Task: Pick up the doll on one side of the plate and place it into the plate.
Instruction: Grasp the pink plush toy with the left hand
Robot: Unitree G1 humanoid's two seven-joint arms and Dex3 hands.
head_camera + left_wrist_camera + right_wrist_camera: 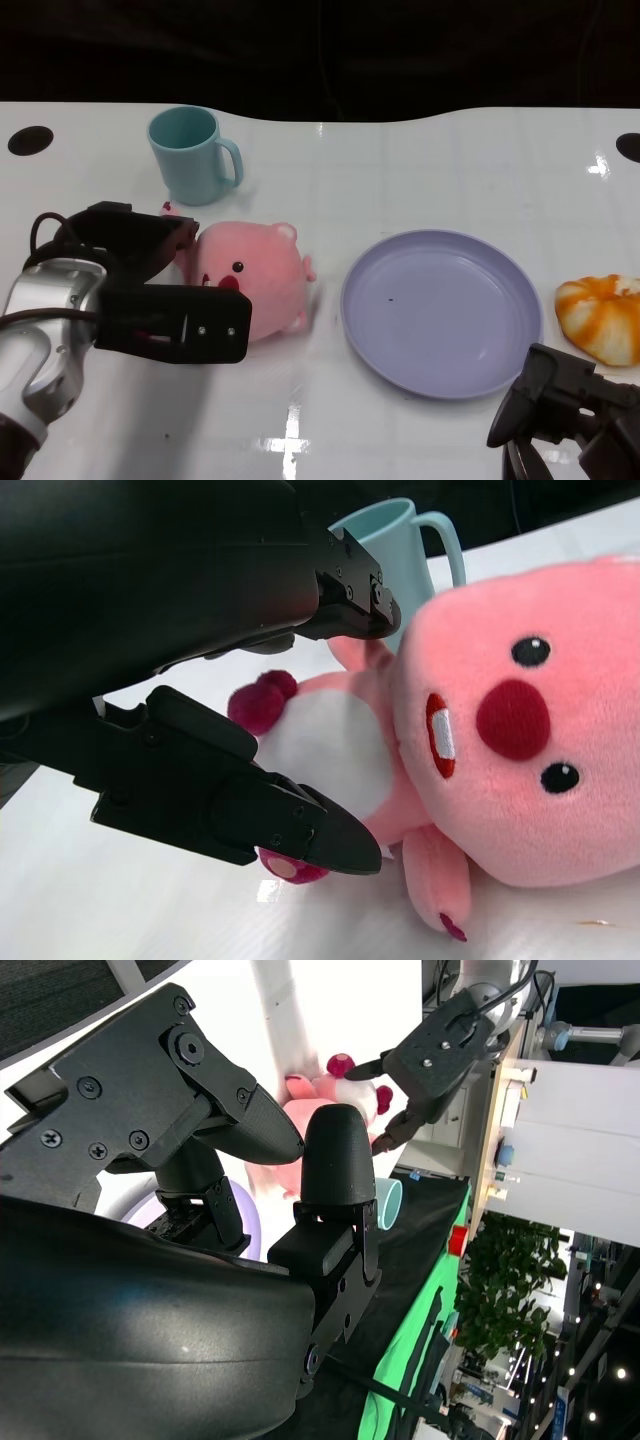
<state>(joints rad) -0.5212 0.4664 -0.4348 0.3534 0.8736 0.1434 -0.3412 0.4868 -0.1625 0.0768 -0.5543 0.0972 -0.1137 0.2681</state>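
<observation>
A pink plush doll [255, 275] lies on the white table just left of the purple plate [440, 238], which has nothing in it. My left hand [150, 290] is at the doll's left side, its fingers spread along the body. In the left wrist view the fingers [290, 825] stand apart, with the doll [500, 730] facing the camera and its body lying in the gap between them; no grip shows. My right hand [570, 405] hangs low at the front right, short of the plate's near edge, fingers closed and holding nothing.
A teal cup [190, 155] stands behind the doll, close to my left hand. An orange-and-white bun-like toy [603, 315] lies right of the plate. Dark round holes [30, 140] mark the table's far corners.
</observation>
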